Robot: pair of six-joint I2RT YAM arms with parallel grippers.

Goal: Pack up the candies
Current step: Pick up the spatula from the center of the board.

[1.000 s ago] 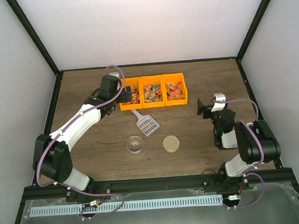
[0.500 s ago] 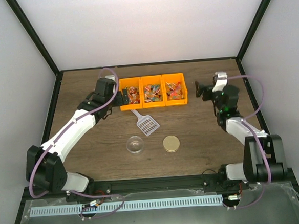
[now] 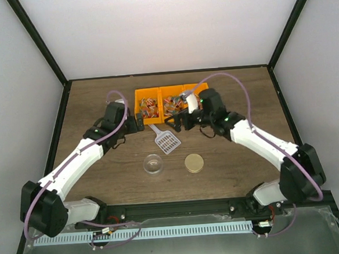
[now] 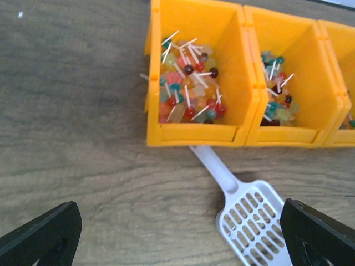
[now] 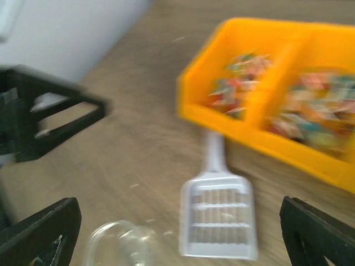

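Observation:
The candies are many tiny mixed-colour sweets filling three joined orange bins at the back of the table. They also show in the left wrist view and, blurred, in the right wrist view. A white slotted scoop lies flat just in front of the bins, handle toward them. My left gripper is open and empty, left of the scoop. My right gripper is open and empty, just above and right of the scoop, and its arm hides part of the right bin.
A small clear jar stands in front of the scoop, with a round gold lid to its right. The jar shows blurred in the right wrist view, as does the left gripper.
My right arm has swung from the far right of the table leftward to the bins and scoop. My left gripper has drawn back a little from the left bin.

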